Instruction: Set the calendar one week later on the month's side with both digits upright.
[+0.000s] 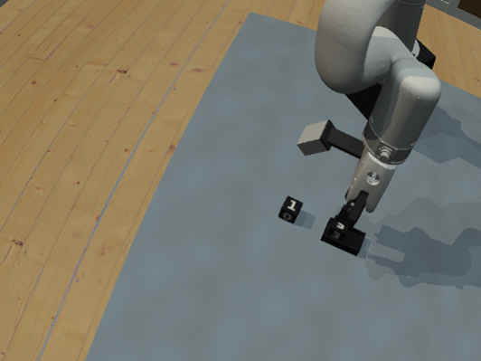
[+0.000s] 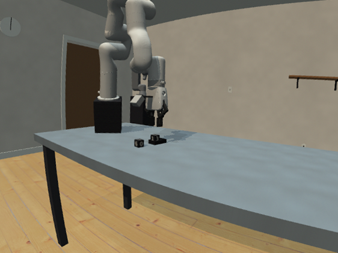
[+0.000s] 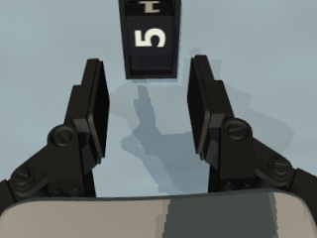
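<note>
The black tray [image 1: 353, 240] [image 2: 161, 141] [image 3: 151, 74] lies flat on the table. One black cube [image 1: 335, 233] [image 2: 154, 137] [image 3: 150, 39] sits in the tray's left part in the top view, with a 3 on its front. The wrist view shows a 5 on its top, turned sideways, and a 1 on another side. A second cube [image 1: 290, 209] [image 2: 138, 142] stands on the table left of the tray, with 1 on top and 0 on its front. My gripper [image 1: 347, 217] [image 2: 155, 122] [image 3: 147, 77] is open and empty, above the tray and partly hiding the cube's top in the top view.
The blue-grey table [image 1: 231, 300] [image 2: 236, 169] extends around the tray. The robot's black base block [image 2: 107, 117] stands at its far end. A grey box on a bracket [image 1: 314, 137] [image 2: 137, 100] sticks out from the wrist, above the table. The tray's other part holds no cube.
</note>
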You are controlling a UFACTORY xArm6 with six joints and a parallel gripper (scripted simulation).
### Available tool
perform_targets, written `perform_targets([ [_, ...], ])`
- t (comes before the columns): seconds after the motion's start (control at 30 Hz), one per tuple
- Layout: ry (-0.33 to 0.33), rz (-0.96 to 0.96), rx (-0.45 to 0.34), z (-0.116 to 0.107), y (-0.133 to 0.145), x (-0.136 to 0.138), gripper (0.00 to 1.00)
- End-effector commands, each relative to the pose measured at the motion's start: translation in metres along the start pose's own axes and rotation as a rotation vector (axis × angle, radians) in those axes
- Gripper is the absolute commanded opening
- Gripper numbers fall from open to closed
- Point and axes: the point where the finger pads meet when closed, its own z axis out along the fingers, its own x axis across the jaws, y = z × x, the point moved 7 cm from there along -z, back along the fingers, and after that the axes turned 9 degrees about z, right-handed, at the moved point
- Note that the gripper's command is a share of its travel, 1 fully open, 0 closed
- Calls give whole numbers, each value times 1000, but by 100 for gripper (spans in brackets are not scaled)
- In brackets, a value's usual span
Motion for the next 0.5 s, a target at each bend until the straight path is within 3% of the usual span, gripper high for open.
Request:
perform_targets([
  [0.0,30,-2,2,-21,0,-3,47],
  [0.3,30,-2,2,-32,0,-4,47],
  [0.33,30,-2,2,-32,0,-4,100],
  [0.47,30,-2,2,-32,0,-4,100],
])
